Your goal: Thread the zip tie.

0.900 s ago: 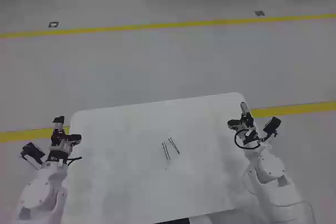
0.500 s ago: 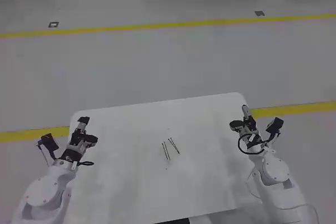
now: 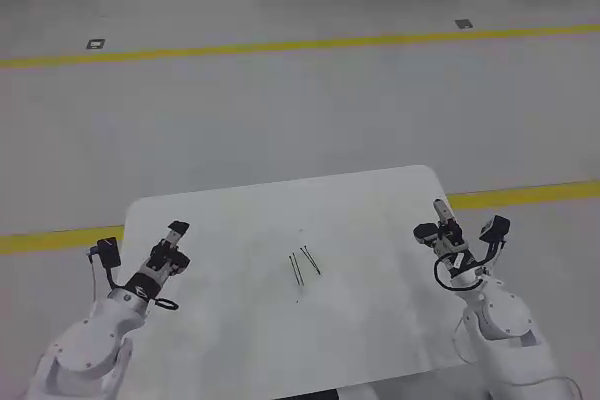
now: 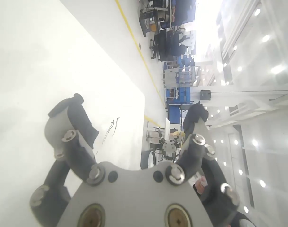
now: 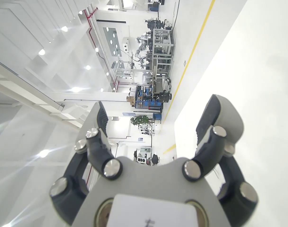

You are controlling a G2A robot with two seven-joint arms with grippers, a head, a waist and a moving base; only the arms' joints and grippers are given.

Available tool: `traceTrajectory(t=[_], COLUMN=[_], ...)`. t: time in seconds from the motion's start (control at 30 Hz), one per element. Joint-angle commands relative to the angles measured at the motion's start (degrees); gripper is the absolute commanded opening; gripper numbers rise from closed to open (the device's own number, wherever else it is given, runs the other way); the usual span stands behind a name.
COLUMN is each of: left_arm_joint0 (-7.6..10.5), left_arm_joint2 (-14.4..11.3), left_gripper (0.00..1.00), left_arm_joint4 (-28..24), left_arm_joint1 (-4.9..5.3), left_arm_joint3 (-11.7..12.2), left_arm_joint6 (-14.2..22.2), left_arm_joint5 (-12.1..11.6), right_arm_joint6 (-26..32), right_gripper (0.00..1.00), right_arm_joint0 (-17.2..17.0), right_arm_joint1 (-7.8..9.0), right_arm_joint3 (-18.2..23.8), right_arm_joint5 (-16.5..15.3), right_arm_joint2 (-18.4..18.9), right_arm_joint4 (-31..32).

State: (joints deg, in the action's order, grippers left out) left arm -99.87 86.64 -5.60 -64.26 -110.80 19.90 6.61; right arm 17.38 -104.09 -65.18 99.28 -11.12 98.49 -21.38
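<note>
Two thin dark zip ties [image 3: 302, 265] lie side by side near the middle of the white table [image 3: 360, 200]; the left wrist view shows them as faint lines [image 4: 112, 128] beyond its fingers. My left gripper [image 3: 176, 231] hangs over the table's left part, open and empty, its fingers [image 4: 70, 119] spread wide. My right gripper [image 3: 440, 210] sits at the table's right edge, open too, with nothing between its fingers [image 5: 212, 119].
The table is bare apart from the zip ties. Grey floor with yellow lines [image 3: 280, 45] surrounds it. Workstations and racks [image 5: 155, 55] stand far off in the hall.
My left arm has swung in from beside the table's left edge to over its surface, toward the zip ties. My right gripper has shifted slightly right and nearer.
</note>
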Motion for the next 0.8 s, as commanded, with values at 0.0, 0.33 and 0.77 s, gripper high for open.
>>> traceTrajectory(t=[0.0,0.33,0.77], left_arm_joint0=[0.71,5.46,5.46], left_arm_joint2=[-2.91,-18.26,-18.26], left_gripper=[1.0,1.0,1.0], left_arm_joint4=[7.04,31.88,31.88], left_arm_joint1=[0.08,-0.03,-0.03], left_arm_joint3=[-1.02,-5.17,-5.17], left_arm_joint6=[1.82,5.91,5.91], left_arm_joint5=[-0.01,7.05,7.05], right_arm_joint6=[0.01,0.01,0.01], right_gripper=[1.0,1.0,1.0], right_arm_joint0=[0.0,0.0,0.0], right_arm_joint1=[0.0,0.0,0.0], right_arm_joint3=[0.0,0.0,0.0], right_arm_joint5=[-0.01,-0.01,-0.01], right_arm_joint2=[0.0,0.0,0.0], right_arm_joint4=[0.0,0.0,0.0])
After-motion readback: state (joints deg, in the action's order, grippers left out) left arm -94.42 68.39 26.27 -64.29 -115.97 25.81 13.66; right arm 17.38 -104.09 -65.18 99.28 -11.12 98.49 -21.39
